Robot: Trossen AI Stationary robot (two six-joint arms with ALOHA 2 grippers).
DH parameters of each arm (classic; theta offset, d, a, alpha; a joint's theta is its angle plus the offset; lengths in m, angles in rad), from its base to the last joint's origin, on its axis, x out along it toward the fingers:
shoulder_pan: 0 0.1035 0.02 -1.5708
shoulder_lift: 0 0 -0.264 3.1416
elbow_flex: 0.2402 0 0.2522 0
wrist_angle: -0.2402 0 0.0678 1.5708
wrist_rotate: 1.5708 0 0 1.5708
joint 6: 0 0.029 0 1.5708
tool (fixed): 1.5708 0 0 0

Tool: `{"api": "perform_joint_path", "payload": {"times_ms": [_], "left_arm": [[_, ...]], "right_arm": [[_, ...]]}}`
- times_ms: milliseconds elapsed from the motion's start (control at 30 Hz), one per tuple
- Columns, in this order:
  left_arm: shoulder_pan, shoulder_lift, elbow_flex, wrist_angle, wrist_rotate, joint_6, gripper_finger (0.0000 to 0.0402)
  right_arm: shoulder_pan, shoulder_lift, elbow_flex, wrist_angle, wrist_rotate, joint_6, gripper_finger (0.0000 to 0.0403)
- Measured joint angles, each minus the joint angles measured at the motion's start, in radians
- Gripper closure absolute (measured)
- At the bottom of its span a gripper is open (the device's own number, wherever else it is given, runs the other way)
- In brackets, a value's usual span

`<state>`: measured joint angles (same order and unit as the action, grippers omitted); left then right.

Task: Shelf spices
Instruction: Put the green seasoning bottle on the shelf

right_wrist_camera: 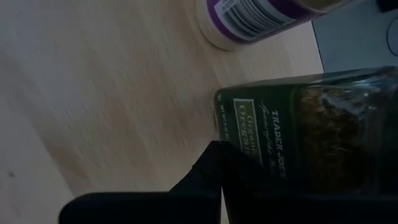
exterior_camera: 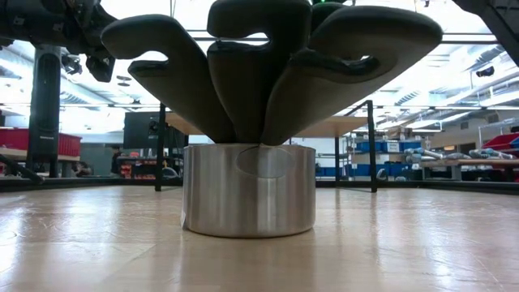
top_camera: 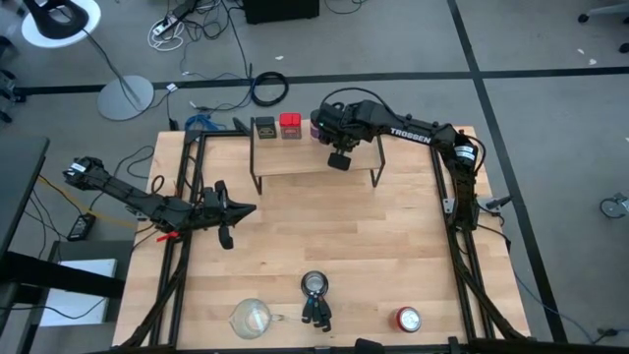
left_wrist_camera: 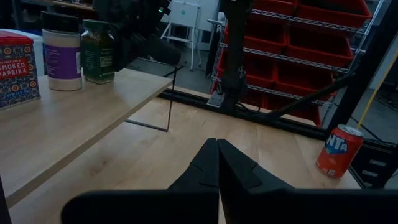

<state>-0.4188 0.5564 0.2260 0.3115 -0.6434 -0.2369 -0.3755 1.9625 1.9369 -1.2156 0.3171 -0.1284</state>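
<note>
From above, the shelf is seen at the far side of the worktop, with the olive tin and the red tin side by side on its board; the right arm covers the jars there. The left wrist view supplies them: the purple-labelled jar and the green jar are shown upright, just beside each other on the board, with the right gripper right beside the green jar. The right gripper's fingers are closed together. The left gripper is held pressed together over the worktop, just in front of the shelf's near left corner. A red can is shown only near the worktop's edge.
</note>
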Motion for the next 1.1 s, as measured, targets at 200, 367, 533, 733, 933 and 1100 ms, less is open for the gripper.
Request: {"api": "perform_joint_path", "payload": {"times_ms": [200, 367, 533, 733, 933, 1100], "left_arm": [[0.0, 0.0, 0.0, 0.0, 0.0, 0.0, 0.04], [0.0, 0.0, 0.0, 0.0, 0.0, 0.0, 0.04], [0.0, 0.0, 0.0, 0.0, 0.0, 0.0, 0.04], [0.0, 0.0, 0.0, 0.0, 0.0, 0.0, 0.04], [0.0, 0.0, 0.0, 0.0, 0.0, 0.0, 0.04], [0.0, 0.0, 0.0, 0.0, 0.0, 0.0, 0.04]], "right_arm": [[0.0, 0.0, 0.0, -0.005, 0.001, 0.023, 0.0403], [0.0, 0.0, 0.0, -0.01, 0.004, 0.031, 0.0403], [-0.001, 0.0, 0.0, -0.014, 0.023, 0.045, 0.0403], [-0.001, 0.0, 0.0, -0.014, 0.029, 0.048, 0.0403], [-0.003, 0.0, 0.0, -0.022, 0.039, 0.059, 0.0403], [-0.005, 0.0, 0.0, -0.031, 0.041, 0.066, 0.0403]]}}
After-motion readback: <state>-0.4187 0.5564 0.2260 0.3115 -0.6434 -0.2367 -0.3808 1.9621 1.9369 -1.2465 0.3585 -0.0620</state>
